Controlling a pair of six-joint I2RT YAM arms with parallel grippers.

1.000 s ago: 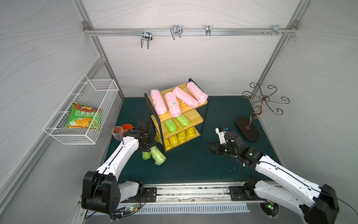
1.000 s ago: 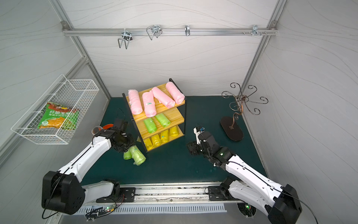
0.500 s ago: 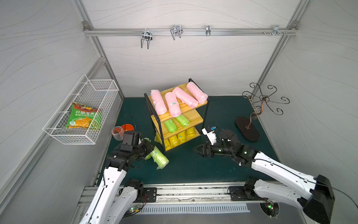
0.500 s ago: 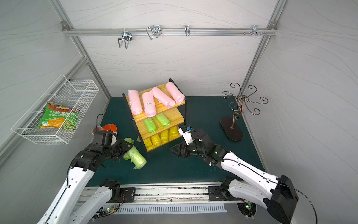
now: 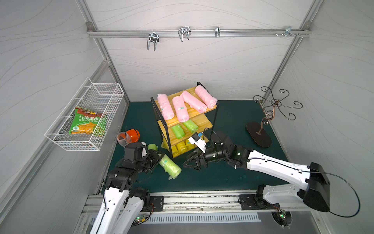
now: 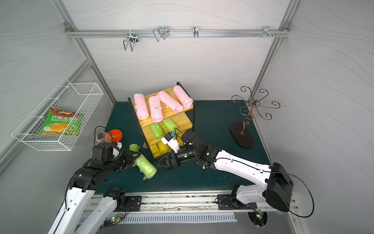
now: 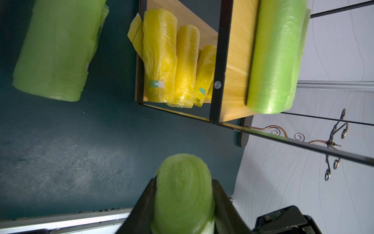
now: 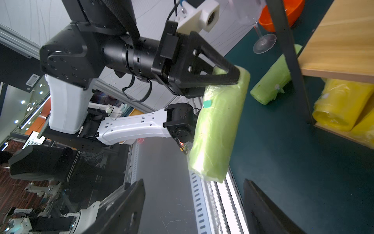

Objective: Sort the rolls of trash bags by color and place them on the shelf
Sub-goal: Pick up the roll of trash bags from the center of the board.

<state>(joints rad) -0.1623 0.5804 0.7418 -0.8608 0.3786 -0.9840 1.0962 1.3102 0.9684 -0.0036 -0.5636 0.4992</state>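
Observation:
My left gripper [image 5: 157, 157] [image 7: 183, 181] is shut on one end of a lime green roll [image 5: 170, 166] [image 8: 218, 125], holding it tilted above the green mat in front of the shelf [image 5: 203, 114]. My right gripper [image 5: 188, 161] [image 8: 194, 184] stands open, facing the roll's free end and apart from it. A second green roll [image 5: 152, 146] [image 7: 56, 50] lies on the mat by the shelf's left foot. The shelf carries several pink rolls [image 5: 166, 106] on top, two green rolls [image 5: 178, 131] in the middle and yellow rolls [image 7: 159, 56] at the bottom.
An orange bowl [image 5: 133, 135] and a clear glass [image 5: 121, 138] stand left of the shelf. A white wire basket [image 5: 89, 121] with a snack packet hangs on the left wall. A curled metal stand [image 5: 261, 133] is at the right.
The left arm drew back towards the front rail with the green roll lifted off the mat. The right gripper swung left towards the roll and opened wider.

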